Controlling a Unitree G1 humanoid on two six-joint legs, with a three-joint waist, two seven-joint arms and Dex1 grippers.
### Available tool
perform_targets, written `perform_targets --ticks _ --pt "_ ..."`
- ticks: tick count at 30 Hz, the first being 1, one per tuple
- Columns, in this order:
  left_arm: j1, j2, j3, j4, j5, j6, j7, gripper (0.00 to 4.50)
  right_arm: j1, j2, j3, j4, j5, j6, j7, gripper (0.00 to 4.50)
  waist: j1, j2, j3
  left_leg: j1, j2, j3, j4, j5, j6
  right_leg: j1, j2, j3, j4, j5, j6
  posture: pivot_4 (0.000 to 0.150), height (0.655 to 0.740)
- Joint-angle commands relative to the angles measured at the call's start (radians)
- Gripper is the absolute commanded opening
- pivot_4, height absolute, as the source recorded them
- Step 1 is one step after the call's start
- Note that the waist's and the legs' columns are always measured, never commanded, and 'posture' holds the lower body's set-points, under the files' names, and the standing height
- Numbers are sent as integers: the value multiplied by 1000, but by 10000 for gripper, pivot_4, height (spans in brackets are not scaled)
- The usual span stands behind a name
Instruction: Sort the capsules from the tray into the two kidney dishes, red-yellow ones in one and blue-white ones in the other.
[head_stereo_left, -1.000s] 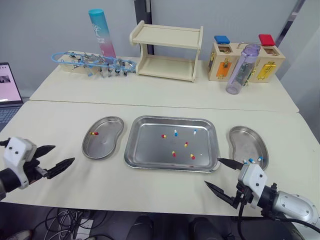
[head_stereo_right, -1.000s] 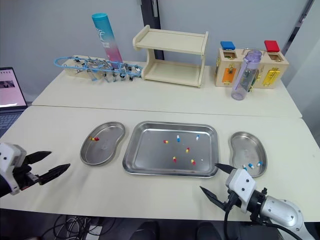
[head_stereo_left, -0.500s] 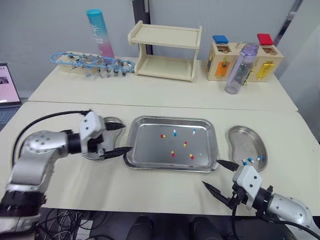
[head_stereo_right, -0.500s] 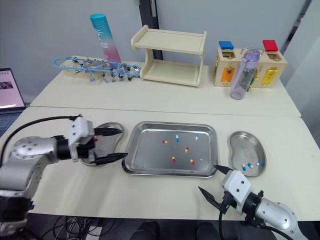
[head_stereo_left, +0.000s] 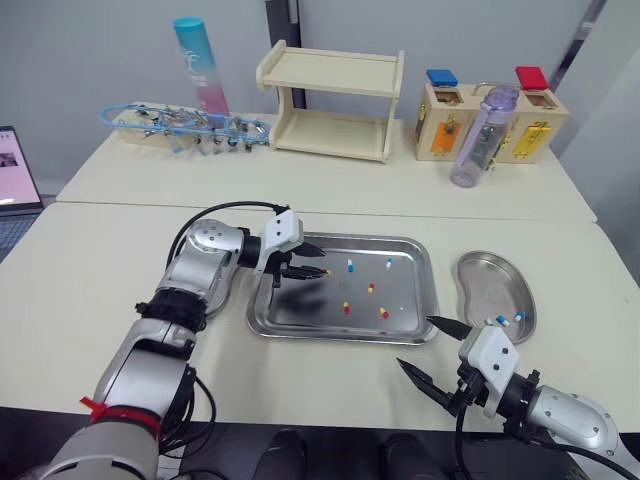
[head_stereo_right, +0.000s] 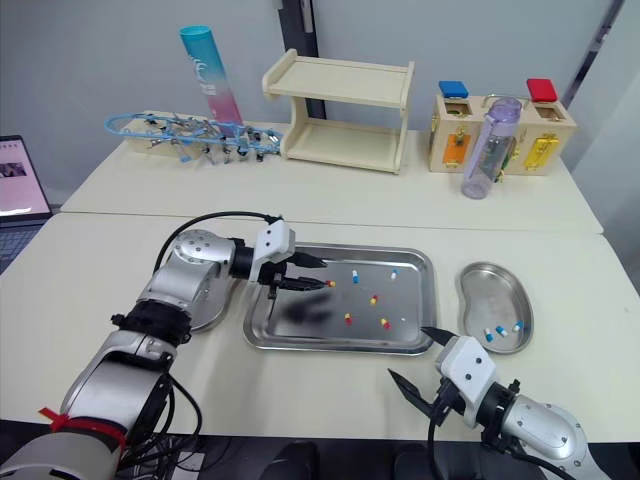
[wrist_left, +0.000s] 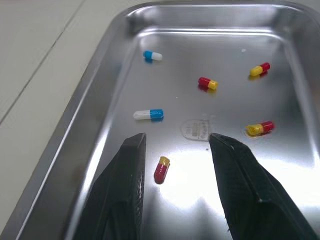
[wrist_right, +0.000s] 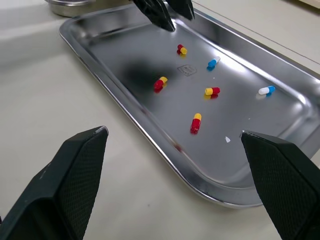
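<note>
Shows the left gripper (wrist_left: 175, 142) released, fingers apart, low over the left part of the steel tray (head_stereo_left: 340, 338). Shows one red-yellow capsule (wrist_left: 161, 169) lying on the tray floor between these two fingers, not pinched. Shows five other capsules further inside the tray, among them two blue-white capsules (wrist_left: 148, 114). Shows the right gripper (head_stereo_left: 418, 343) also released, spread wide, just before the front right corner of the tray. Shows a kidney dish (head_stereo_left: 482, 285) just right of the tray, with three blue-white ones (head_stereo_left: 503, 320) inside

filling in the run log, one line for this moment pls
left gripper open above red-yellow capsule in tray | right gripper open beside tray
</note>
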Motion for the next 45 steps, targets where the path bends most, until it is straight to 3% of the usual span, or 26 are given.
perform_targets --ticks 1,11,14,18,24,30,34,37,41,45 --pt "-80 -32 -11 149 58 -104 -3 20068 -3 -1 4 -53 10 13 -16 45000 -5 0 0 0 0 0 0 0 0 0 0 0 0 0 0 1500 7400" --pt "-157 -73 -48 377 199 -195 3 20068 -6 -5 17 -87 21 48 -33 45000 -9 0 0 0 0 -1 1 0 0 0 0 -1 1 0 0 1500 7400" --pt "-157 -71 -49 397 218 -181 7 14218 -13 -5 17 -89 24 53 -34 45000 -10 0 0 1 0 -1 1 0 0 1 0 -1 1 0 0 1500 7400" --pt "-147 -65 -57 398 234 -173 -23 1285 -24 -5 13 -88 31 60 -31 45000 -9 -1 -1 1 0 -2 1 0 1 2 0 -1 1 0 0 1500 7400" --pt "-147 -48 5 349 175 -125 -60 569 -31 -19 11 -72 39 47 -10 45000 -11 -1 -1 3 0 -2 1 0 1 4 0 -1 1 0 0 1500 7400" --pt "-66 76 161 21 13 130 -91 569 -82 -62 29 -24 54 20 54 45000 -22 -1 -1 1 0 -4 1 0 1 3 0 -3 1 0 0 1500 7400" --pt "160 240 314 -390 -105 451 -9 569 -179 -83 60 43 68 5 113 45000 -41 0 0 2 1 -4 0 0 0 4 0 -2 0 0 0 1500 7400" --pt "318 307 437 -601 -163 624 106 569 -247 -80 89 76 85 12 148 45000 -37 1 0 3 2 -4 0 0 1 4 1 -2 0 0 0 1500 7400" --pt "498 307 618 -782 -211 751 296 569 -330 -69 121 124 90 2 179 45000 -15 1 0 2 1 -6 1 1 0 5 1 -4 0 0 0 1500 7400" --pt "637 268 707 -903 -243 802 421 569 -389 -63 140 171 94 -14 201 45000 1 1 0 2 0 -6 1 1 0 5 0 -4 0 0 0 1500 7400"
